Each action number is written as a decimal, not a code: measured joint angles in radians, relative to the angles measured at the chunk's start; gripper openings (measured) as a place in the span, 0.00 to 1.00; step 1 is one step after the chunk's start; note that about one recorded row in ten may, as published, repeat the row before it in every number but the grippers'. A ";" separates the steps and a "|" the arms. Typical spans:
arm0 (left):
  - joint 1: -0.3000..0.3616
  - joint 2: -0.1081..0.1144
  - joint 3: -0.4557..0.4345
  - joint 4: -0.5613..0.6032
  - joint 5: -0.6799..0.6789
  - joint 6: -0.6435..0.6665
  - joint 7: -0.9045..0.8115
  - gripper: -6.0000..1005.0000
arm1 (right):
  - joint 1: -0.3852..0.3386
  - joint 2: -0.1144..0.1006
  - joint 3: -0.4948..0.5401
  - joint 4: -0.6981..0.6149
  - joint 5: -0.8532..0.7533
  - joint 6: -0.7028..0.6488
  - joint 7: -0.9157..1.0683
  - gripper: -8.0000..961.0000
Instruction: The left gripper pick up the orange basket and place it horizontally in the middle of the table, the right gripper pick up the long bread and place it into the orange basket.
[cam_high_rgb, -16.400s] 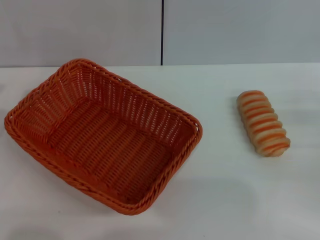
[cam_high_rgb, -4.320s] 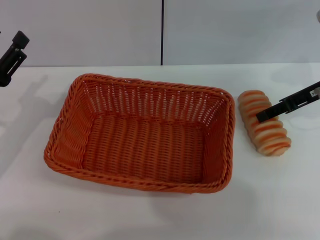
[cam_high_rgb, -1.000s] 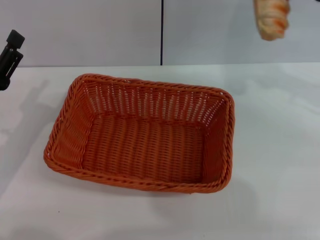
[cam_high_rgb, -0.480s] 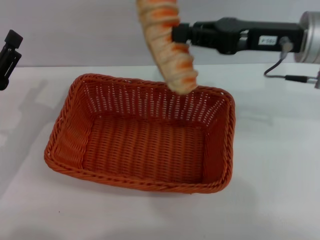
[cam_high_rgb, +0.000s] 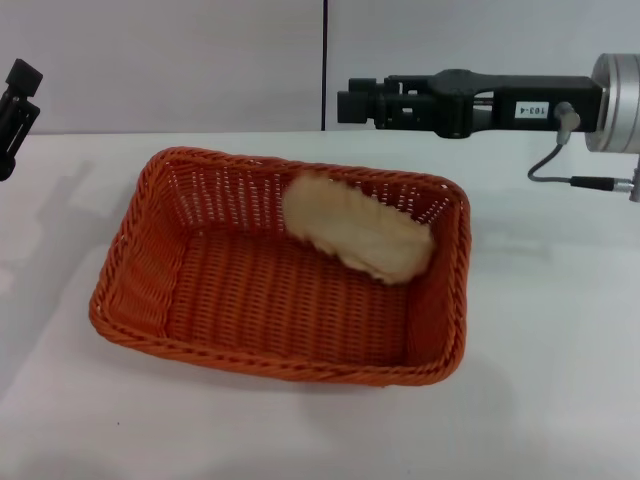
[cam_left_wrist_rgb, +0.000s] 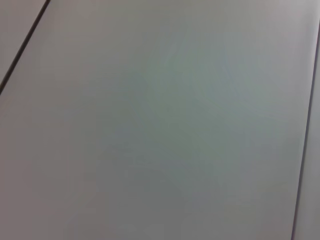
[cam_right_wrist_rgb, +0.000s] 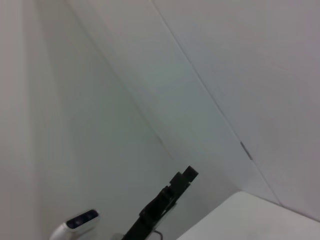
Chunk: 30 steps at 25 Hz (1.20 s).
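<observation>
White table (cam_high_rgb: 560, 340), grey panel wall behind. Long bread (cam_high_rgb: 358, 238), half a second ago hanging from right gripper (cam_high_rgb: 346, 105) above basket, now lies pale side up inside orange basket (cam_high_rgb: 140, 290), toward far right corner. Right gripper holds nothing, hovers above basket's far rim; jaw gap: cannot tell. Left gripper (cam_high_rgb: 14, 105) parked at far left edge, raised, unchanged; open or closed unclear. Basket mid-table.

A small white label (cam_high_rgb: 532, 110) sits on the black body of the right arm, which is held above the far rim of the basket (cam_high_rgb: 452, 290) in the head view. Its dark print reads "103-4", though the characters are tiny and the reading is not certain. Nothing else in any view carries readable text
</observation>
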<state>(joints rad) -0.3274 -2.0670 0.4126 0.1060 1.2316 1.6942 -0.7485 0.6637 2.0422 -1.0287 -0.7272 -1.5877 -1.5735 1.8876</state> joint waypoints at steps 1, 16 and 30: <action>-0.001 0.000 0.000 -0.001 0.000 0.000 0.000 0.77 | 0.000 0.000 0.000 0.000 0.000 0.000 0.000 0.48; -0.004 -0.001 -0.023 -0.006 0.000 0.030 0.000 0.77 | -0.199 0.016 0.439 0.217 0.042 -0.042 -0.544 0.64; 0.006 0.001 -0.246 -0.042 0.000 0.010 0.093 0.77 | -0.445 0.032 0.718 0.444 0.511 -0.102 -0.945 0.64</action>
<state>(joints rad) -0.3212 -2.0664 0.1664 0.0641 1.2316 1.7041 -0.6554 0.2182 2.0739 -0.3111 -0.2829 -1.0771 -1.6750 0.9423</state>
